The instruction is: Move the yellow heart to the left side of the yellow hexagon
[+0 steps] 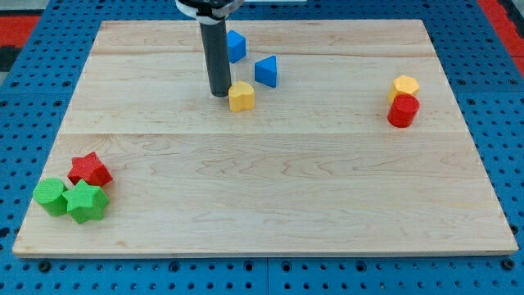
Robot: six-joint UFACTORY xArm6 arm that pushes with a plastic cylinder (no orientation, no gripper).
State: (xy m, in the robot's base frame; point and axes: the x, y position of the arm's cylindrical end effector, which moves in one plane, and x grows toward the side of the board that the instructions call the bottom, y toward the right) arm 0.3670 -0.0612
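- Near the board's [270, 205] bottom left corner sit a red star [89, 170], a green round block [50, 197] and a green star [86, 202], bunched together and well apart from the work; I judge they pose no risk.
- My tip [219, 94] stands on the board near its top edge, left of the middle. There is no pincer here, only a plain rod, so nothing opens or closes and nothing is held; it can only push.
- The yellow heart [241, 97] lies just beside my tip, on the tip's right side, touching it or very nearly; the view is too coarse to tell which.
- Just behind the rod, toward the top edge, is a blue block [237, 45] of unclear shape, partly hidden. A blue triangle [266, 71] lies close to the heart, above and to its right.
- Risk: a push angled toward the top edge could, I judge, drive the heart into the blue triangle and drag it along.
- Risk: an off-centre push may let the heart spin and slip off the rod on the long run rightward.
- Near the right edge, the yellow hexagon [404, 86] touches a red cylinder [403, 111] just below it. Pushing too far could knock the hexagon or cylinder, shifting the target itself.
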